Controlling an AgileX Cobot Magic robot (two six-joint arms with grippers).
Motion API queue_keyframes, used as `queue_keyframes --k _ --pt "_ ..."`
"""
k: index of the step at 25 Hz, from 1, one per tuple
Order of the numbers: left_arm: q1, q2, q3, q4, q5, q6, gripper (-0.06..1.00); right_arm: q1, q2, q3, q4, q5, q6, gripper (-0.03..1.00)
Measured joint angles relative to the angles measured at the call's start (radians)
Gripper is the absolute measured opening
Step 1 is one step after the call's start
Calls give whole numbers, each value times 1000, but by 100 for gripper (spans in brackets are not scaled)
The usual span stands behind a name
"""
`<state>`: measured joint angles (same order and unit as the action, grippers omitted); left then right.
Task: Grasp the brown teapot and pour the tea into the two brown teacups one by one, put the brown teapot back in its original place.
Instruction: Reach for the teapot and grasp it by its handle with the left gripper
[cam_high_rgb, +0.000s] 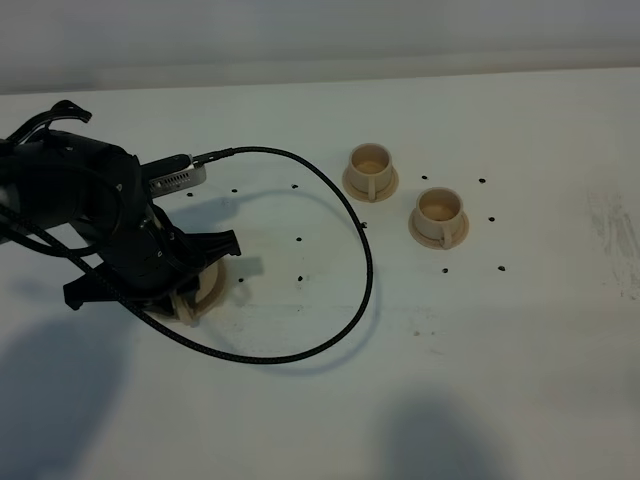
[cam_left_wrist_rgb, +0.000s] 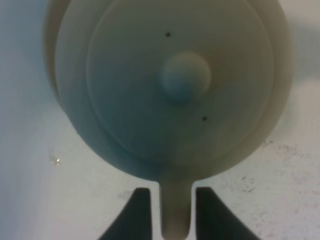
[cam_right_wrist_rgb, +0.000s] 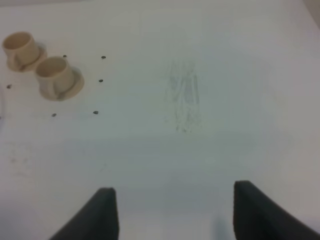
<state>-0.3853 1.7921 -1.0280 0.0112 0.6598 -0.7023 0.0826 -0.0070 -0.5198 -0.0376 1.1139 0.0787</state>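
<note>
The brown teapot (cam_left_wrist_rgb: 175, 85) fills the left wrist view from above, with its knobbed lid and its handle (cam_left_wrist_rgb: 176, 215). My left gripper (cam_left_wrist_rgb: 173, 192) is open around the handle, one finger on each side. In the exterior view the left gripper (cam_high_rgb: 193, 288) covers the teapot (cam_high_rgb: 205, 292) at the left, so only a tan edge shows. A thin rim of the flat disc coaster (cam_left_wrist_rgb: 49, 65) shows under the pot. The two brown teacups (cam_high_rgb: 371, 168) (cam_high_rgb: 439, 215) stand on saucers right of centre, and also show in the right wrist view (cam_right_wrist_rgb: 20, 50) (cam_right_wrist_rgb: 55, 77). My right gripper (cam_right_wrist_rgb: 172, 215) is open and empty over bare table.
A black cable (cam_high_rgb: 365, 270) loops over the table from the left arm toward the cups. Small black dots (cam_high_rgb: 300, 241) are scattered around the cups and the centre. A grey scuff mark (cam_high_rgb: 610, 235) lies at the right edge.
</note>
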Motion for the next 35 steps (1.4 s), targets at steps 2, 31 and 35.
queue_keyframes --k 2,31,35 --pt "0 0 0 0 0 8 1 0 0 0 0 0 0 49" --pt "-1 0 0 44 30 72 1 0 0 0 0 0 0 49" --pt "-1 -9 0 76 39 76 1 0 0 0 0 0 0 49"
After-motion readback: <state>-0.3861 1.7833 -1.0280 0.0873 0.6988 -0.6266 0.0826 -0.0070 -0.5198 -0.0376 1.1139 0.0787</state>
